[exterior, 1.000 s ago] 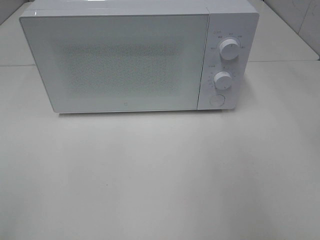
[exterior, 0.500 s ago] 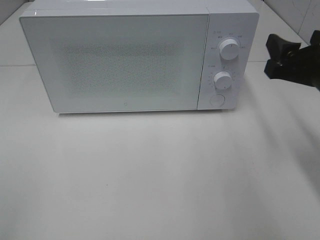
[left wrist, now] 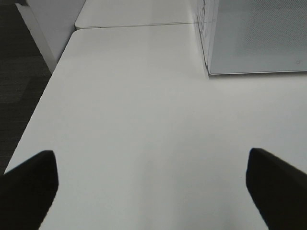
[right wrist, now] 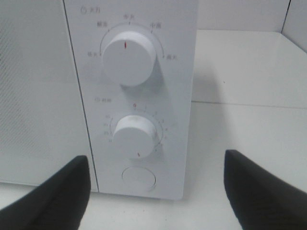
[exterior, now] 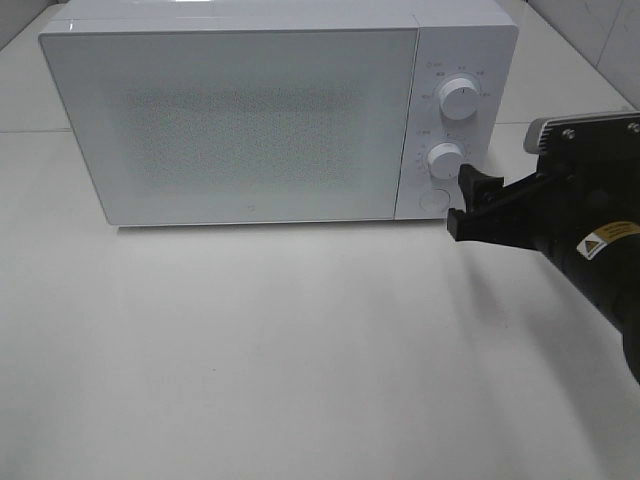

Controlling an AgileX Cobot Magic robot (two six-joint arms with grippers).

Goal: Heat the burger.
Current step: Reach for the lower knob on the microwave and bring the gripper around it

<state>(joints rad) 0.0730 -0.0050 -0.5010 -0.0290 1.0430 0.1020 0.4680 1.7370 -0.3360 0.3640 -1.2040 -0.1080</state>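
The burger is out of view in every frame. A white microwave (exterior: 250, 120) stands at the back of the table with its door shut. My right gripper (exterior: 463, 203) hovers open just in front of the control panel's lower right corner, holding nothing. The right wrist view looks between its open fingers (right wrist: 57, 191) at the upper knob (right wrist: 128, 57), the lower knob (right wrist: 134, 134) and the round button (right wrist: 139, 177). My left gripper (left wrist: 153, 191) is open and empty above bare table, left of the microwave (left wrist: 254, 38); the exterior high view does not show it.
The white table (exterior: 300, 350) runs in front of the microwave. Its left edge (left wrist: 43, 96) drops to a dark floor. A tiled wall (exterior: 600, 40) rises at the back right.
My right arm has come in from the right and moved left and down, from beside the upper knob to the panel's lower corner. The microwave has not moved.
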